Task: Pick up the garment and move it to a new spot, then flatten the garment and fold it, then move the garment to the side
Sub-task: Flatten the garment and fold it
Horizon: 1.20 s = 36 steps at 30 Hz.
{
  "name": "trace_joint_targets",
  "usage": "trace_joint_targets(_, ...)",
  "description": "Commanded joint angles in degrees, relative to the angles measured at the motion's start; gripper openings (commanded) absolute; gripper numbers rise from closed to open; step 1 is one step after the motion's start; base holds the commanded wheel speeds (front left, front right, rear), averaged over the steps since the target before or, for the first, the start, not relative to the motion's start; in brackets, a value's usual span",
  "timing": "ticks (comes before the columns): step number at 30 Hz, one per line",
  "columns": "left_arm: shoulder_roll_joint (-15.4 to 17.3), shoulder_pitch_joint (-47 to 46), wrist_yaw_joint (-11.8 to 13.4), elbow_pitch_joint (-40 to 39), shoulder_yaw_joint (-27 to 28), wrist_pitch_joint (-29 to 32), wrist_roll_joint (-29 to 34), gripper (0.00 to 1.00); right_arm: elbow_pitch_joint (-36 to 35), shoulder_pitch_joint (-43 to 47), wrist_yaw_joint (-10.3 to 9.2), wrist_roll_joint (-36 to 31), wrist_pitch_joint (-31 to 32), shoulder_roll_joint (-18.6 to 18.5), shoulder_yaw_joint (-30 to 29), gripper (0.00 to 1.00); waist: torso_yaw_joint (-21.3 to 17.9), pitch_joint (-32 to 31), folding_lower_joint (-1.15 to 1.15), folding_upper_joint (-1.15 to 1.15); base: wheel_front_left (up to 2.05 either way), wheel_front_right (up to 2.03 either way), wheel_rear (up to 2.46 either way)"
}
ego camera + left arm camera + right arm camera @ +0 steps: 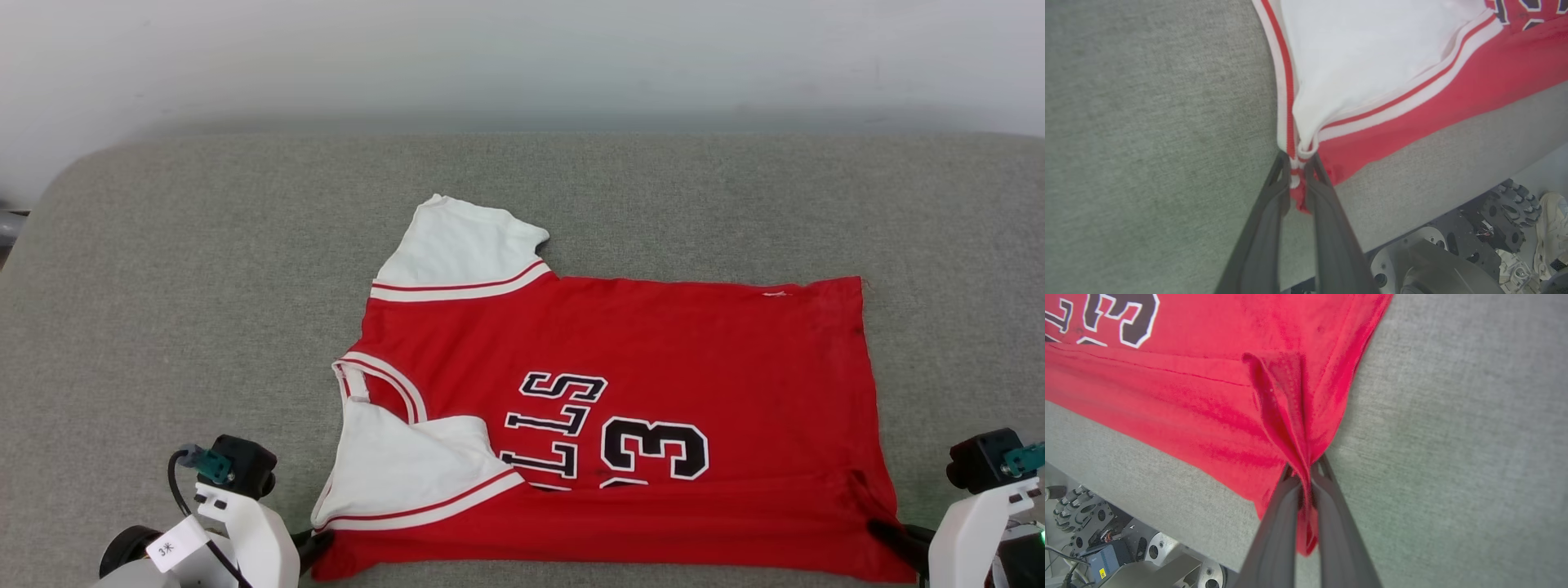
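The garment (653, 351) lies spread sideways along the near edge of the bench (204, 286), collar to the left, with one white sleeve folded over its front. The left fingers (1281, 179) are clamped on the striped sleeve trim at its near-left corner, and the right fingers (1290, 486) are pinched on bunched hem at the near-right corner. It looks light, limp and a touch slippery, so I'd reckon stitched edges and corners give the surest hold.
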Motion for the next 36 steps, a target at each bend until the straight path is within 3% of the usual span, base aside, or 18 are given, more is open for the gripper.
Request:
trace_joint_targets(1, -0.34, -0.85, -0.22, 1.49, -0.19, -0.26, 0.55, 0.00, 1.40, -1.14, -0.09, -0.28, -0.26, 0.87, -0.33, 0.00, -0.02, 0.61, 0.00, 0.00, 0.00, 0.00, 0.00)
trace_joint_targets(4, -1.56, -1.12, -0.90, 3.74, -0.36, -0.62, 0.40, 0.00, 3.88, -1.71, -0.10, -0.84, -1.43, 2.06, -0.05, 0.00, 0.07, 0.83, 0.00, 0.00, 0.00, 0.00, 0.00)
trace_joint_targets(5, -1.82, -1.16, -1.09, 4.42, -0.41, -0.85, 0.47, 0.00, 4.48, -1.90, -0.10, -0.74, -2.02, 2.47, -0.04, 0.17, 0.09, 0.75, 0.00, 0.00, 0.00, 0.00, 0.00)
trace_joint_targets(6, -2.01, -1.16, -1.30, 4.90, -0.33, -1.07, 0.34, 0.41, 4.81, -1.92, -0.10, -0.43, -2.75, 2.80, -0.19, 0.47, 0.13, 0.57, 0.00, 0.00, 0.00, 0.00, 0.00)
trace_joint_targets(7, -1.89, -1.25, -1.20, 5.14, -0.06, -1.73, 0.61, 1.00, 4.91, -1.94, -0.10, -0.33, -3.66, 3.06, -0.54, 0.73, 0.15, 0.29, 0.00, 0.00, 0.00, 0.00, 0.00)
trace_joint_targets(8, -1.73, -1.27, -1.17, 5.32, 0.12, -2.23, 0.85, 1.00, 4.98, -1.95, -0.10, -0.58, -4.66, 3.15, -0.84, 1.00, 0.13, -0.02, 0.00, 0.00, 0.00, 0.00, 0.00)
trace_joint_targets(13, -0.39, -1.94, -0.90, 3.57, 1.06, -4.95, 2.20, 1.00, 3.55, -0.81, -0.07, -2.32, -10.34, 3.43, -2.70, 1.00, 0.00, -1.81, 0.00, 0.00, 0.00, 0.00, 0.00)
trace_joint_targets(14, 0.51, -3.16, -0.12, 1.87, 2.62, -7.49, 3.53, 1.00, 2.07, -0.17, -0.07, -4.51, -14.81, 4.22, -5.43, 1.00, -0.30, -2.55, 0.00, 0.00, 0.00, 0.00, 0.00)
trace_joint_targets(18, 0.75, -6.30, 1.36, 0.25, 4.59, -10.91, 6.25, 1.00, -0.36, -0.08, -0.07, -9.27, -20.62, 6.82, -10.18, 1.00, -0.95, -2.77, 0.00, 0.00, 0.00, 0.00, 0.00)
trace_joint_targets(24, -0.54, -12.72, 2.33, 0.35, 6.25, -13.08, 9.85, 1.00, -5.05, 0.18, -0.07, -16.42, -25.15, 11.69, -15.46, 1.00, -2.24, -1.45, 0.00, 0.00, 0.00, 0.00, 0.00)
trace_joint_targets(36, -4.06, -32.76, -3.18, 9.75, 7.57, -6.23, 11.65, 1.00, -20.02, 0.86, -0.07, -27.43, -25.92, 22.23, -20.92, 1.00, -7.11, 7.30, 0.00, 0.00, 0.00, 0.00, 0.00)
